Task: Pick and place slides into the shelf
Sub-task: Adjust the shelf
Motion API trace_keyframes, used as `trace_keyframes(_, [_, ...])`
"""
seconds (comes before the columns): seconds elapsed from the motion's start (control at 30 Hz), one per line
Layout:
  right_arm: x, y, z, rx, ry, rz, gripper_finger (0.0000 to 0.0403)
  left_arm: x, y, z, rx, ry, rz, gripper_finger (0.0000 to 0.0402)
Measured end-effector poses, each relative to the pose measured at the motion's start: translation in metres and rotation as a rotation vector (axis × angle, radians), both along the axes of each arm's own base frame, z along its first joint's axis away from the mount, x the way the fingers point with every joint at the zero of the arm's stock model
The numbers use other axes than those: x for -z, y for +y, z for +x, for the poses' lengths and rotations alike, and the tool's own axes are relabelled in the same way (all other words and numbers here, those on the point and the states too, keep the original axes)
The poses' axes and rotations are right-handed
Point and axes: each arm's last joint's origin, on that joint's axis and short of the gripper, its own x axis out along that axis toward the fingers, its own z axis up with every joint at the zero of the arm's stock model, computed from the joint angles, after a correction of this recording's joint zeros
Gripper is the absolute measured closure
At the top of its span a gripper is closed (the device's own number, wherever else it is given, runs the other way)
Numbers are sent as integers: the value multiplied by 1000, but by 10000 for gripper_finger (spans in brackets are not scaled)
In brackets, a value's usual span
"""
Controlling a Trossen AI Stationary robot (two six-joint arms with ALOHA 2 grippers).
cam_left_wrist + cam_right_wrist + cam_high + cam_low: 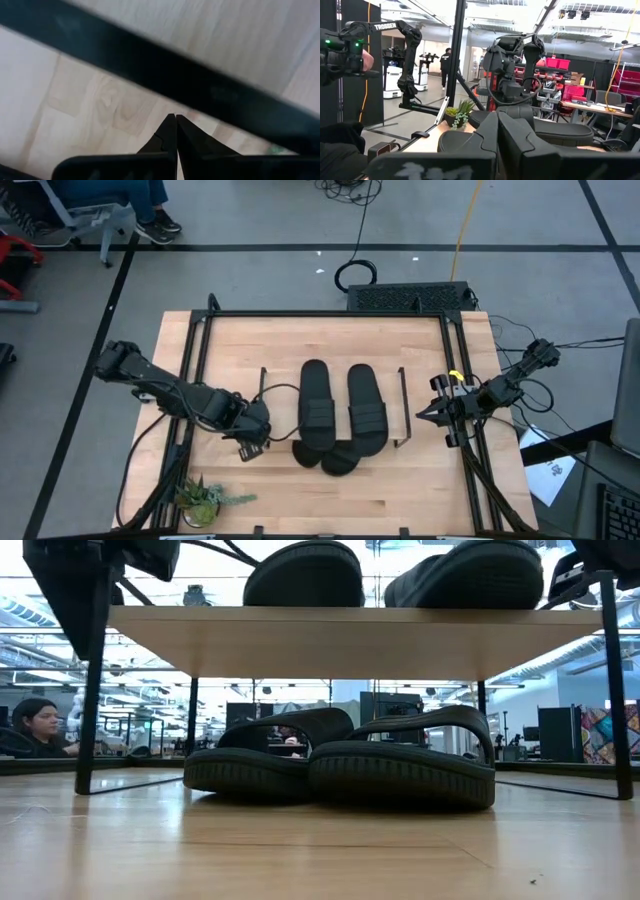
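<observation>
The shelf (350, 638) stands mid-table on thin black wire legs (90, 690); its plank (387, 385) is light wood. Two black slides (318, 408) (366, 410) lie side by side by their soles on the plank, and show from the low view (305, 575) (470, 572). Two more slides (262, 758) (405, 762) rest on the tabletop under the plank, their ends sticking out at the near side (345, 462). My left gripper (250, 446) is shut, left of the shelf, over bare table (175, 118). My right gripper (421, 417) is shut, right of the shelf, pointing at it (497, 116).
A black metal frame (320, 315) runs round the tabletop, with rails down both sides (192, 370). A small potted plant (205, 500) stands at the near left corner. A black box (410, 297) sits at the far edge. A person (35, 725) sits beyond the table.
</observation>
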Motion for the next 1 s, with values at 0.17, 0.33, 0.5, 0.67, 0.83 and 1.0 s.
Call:
trace_keyframes(0.17, [0, 0, 0, 0, -1, 0, 403, 3, -1, 1, 2, 22, -17, 401])
trace_keyframes(0.33, [0, 0, 0, 0, -1, 0, 403, -2, -1, -2, 15, -1, -24, 401])
trace_keyframes(0.5, [0, 0, 0, 1, -1, -1, 403, -2, -2, -3, 30, 3, -16, 401])
trace_keyframes(0.67, [0, 0, 0, 5, -6, -22, 403, -2, 6, -16, -54, 101, 112, 401])
trace_keyframes(0.83, [-2, 1, 0, -17, -32, -25, 403, -11, 11, -28, -109, 66, 244, 401])
trace_keyframes(1.0, [-7, 8, 1, -199, -114, -80, 403, -26, 7, -35, -58, -155, 388, 401])
